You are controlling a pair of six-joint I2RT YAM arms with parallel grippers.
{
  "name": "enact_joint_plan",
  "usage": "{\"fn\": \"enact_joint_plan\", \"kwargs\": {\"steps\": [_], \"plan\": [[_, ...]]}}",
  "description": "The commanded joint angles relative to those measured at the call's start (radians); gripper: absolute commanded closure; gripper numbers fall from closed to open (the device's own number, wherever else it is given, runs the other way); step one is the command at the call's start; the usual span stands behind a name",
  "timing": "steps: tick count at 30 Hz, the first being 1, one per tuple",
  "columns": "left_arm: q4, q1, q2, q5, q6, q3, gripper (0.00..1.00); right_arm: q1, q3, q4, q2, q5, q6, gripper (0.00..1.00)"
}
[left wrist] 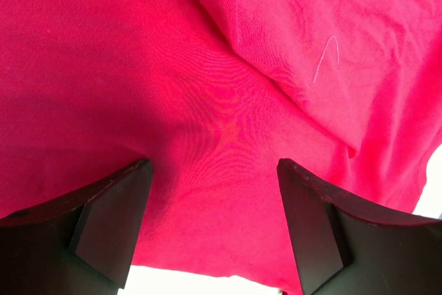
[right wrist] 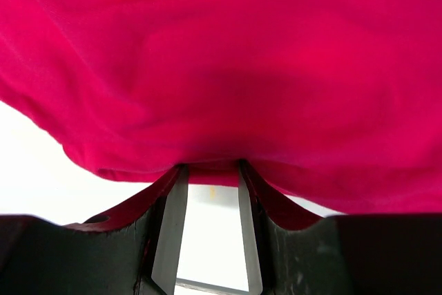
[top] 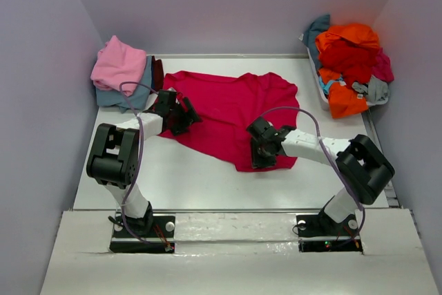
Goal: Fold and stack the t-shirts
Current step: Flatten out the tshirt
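**Magenta-red t-shirt spread at centre, 1 tool on its hem**

Cloth fills most of both wrist views. In the overhead view the magenta-red t-shirt (top: 231,112) lies spread and rumpled across the middle of the white surface (top: 179,177), its far edge toward the upper centre of the frame and its near hem toward the lower centre.

The left tool (top: 184,115) sits at the shirt's left edge, left of centre. In the left wrist view its 2 fingers (left wrist: 110,229) stand wide apart with nothing between them but the shirt (left wrist: 103,67) below. A crease runs from the top centre toward the right side, and a short pale thread (left wrist: 324,56) lies on the cloth at upper right.

The right tool (top: 263,155) is at the near hem, just right of centre. In the right wrist view its fingers (right wrist: 173,219) stand part open with their tips at the hem. The shirt (right wrist: 242,67) sags across the whole upper frame, with white surface showing under it at left.

A folded stack (top: 121,65) lies at the upper left, pink on top, dusty blue beneath, maroon at its right side. A loose heap of t-shirts (top: 349,56), mostly orange and red with teal, pink and grey, fills a white bin (top: 320,92) at the upper right, well apart from the spread shirt.
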Motion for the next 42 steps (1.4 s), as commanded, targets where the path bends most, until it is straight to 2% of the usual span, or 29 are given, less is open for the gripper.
{"fn": "enact_joint_plan", "kwargs": {"steps": [1, 8, 15, 28, 32, 35, 41, 42], "plan": [[-0.037, 0.001, -0.020, 0.009, 0.003, -0.024, 0.14, 0.018, 0.030, 0.048, 0.025, -0.033, -0.019, 0.59], [-0.036, 0.001, -0.014, 0.010, 0.003, -0.022, 0.14, 0.064, 0.035, 0.056, 0.069, -0.047, -0.006, 0.59], [-0.036, 0.001, -0.017, 0.004, 0.011, -0.018, 0.14, 0.103, 0.013, 0.044, 0.034, -0.027, 0.029, 0.59], [-0.060, 0.001, -0.036, -0.002, 0.015, -0.013, 0.14, 0.150, -0.283, 0.062, -0.168, -0.058, 0.228, 0.59], [-0.082, 0.001, -0.108, 0.001, 0.000, -0.054, 0.14, 0.160, -0.356, 0.018, -0.309, -0.053, 0.294, 0.59], [-0.137, 0.001, -0.209, -0.046, 0.003, -0.097, 0.14, 0.160, -0.383, -0.056, -0.443, -0.021, 0.340, 0.59], [-0.218, 0.001, -0.359, -0.068, 0.031, -0.160, 0.14, 0.160, -0.384, -0.116, -0.526, 0.007, 0.362, 0.59], [-0.282, 0.001, -0.425, -0.100, 0.052, -0.165, 0.14, 0.160, -0.372, -0.121, -0.524, 0.010, 0.353, 0.59]]}}
